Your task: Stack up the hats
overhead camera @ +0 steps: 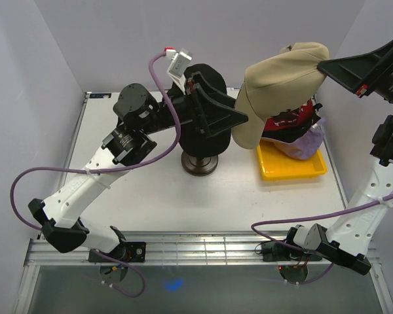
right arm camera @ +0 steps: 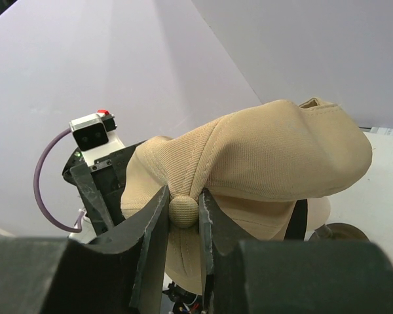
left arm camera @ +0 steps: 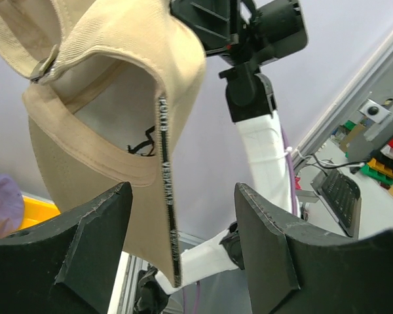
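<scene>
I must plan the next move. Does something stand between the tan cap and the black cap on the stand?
Yes. The open left claw lies between them, beside the black cap on the side facing the tan cap, which the right claw holds raised by its top button.

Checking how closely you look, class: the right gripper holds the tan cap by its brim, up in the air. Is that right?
Not quite. The right gripper holds the tan cap by the button on top of its crown, not by its brim, up in the air. The right wrist view shows it.
</scene>
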Action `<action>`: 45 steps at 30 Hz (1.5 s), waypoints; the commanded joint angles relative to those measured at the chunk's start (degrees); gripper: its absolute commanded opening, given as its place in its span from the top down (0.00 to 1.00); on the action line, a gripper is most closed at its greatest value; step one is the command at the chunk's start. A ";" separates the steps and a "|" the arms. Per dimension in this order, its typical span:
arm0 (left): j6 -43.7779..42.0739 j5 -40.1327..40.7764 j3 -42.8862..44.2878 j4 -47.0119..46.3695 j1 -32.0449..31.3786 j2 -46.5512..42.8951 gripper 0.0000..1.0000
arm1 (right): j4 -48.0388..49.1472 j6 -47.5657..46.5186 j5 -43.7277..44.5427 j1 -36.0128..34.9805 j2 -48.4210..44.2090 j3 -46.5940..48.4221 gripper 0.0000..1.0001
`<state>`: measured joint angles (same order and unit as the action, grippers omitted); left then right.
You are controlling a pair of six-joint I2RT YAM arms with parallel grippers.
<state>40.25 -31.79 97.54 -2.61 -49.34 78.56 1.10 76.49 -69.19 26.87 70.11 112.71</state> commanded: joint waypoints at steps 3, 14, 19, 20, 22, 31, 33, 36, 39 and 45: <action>-2.72 3.49 3.80 3.93 -0.93 1.06 0.27 | 0.48 0.06 0.81 -0.15 -0.76 0.94 0.92; -2.37 3.32 9.51 7.09 -2.60 5.80 0.89 | -0.31 -0.55 1.07 -0.24 -0.06 0.85 0.92; 0.00 7.08 12.50 8.50 -2.51 6.96 1.00 | -1.01 -1.43 1.95 -0.24 1.52 0.76 0.64; 0.61 9.36 12.76 8.15 -2.51 6.78 1.00 | -1.02 -1.43 2.30 -0.24 2.31 0.33 0.57; 2.63 12.00 13.90 8.15 -2.34 6.78 1.00 | -4.08 -1.17 3.09 -0.24 4.50 -0.03 0.44; 17.47 13.51 18.21 -0.63 6.52 8.88 1.00 | -20.93 -10.37 11.43 -1.82 18.46 10.49 0.28; 19.77 13.42 18.22 -2.04 8.55 8.98 1.00 | -32.89 -18.08 16.94 -5.57 21.72 18.55 0.27; 24.69 14.91 15.16 -7.82 13.02 7.66 1.00 | -39.41 -25.39 25.04 -14.00 24.46 17.39 0.26; 31.10 16.14 13.47 -10.22 15.23 7.22 1.00 | -39.61 -29.11 32.77 -19.47 22.54 11.68 0.26; 49.35 14.48 5.83 -21.96 22.44 7.30 1.00 | -42.50 -33.51 41.06 -25.19 21.83 12.97 0.22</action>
<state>76.07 -16.91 106.30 -14.41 -29.89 87.44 -40.21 48.45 -35.27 3.07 94.56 120.99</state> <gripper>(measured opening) 0.058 0.767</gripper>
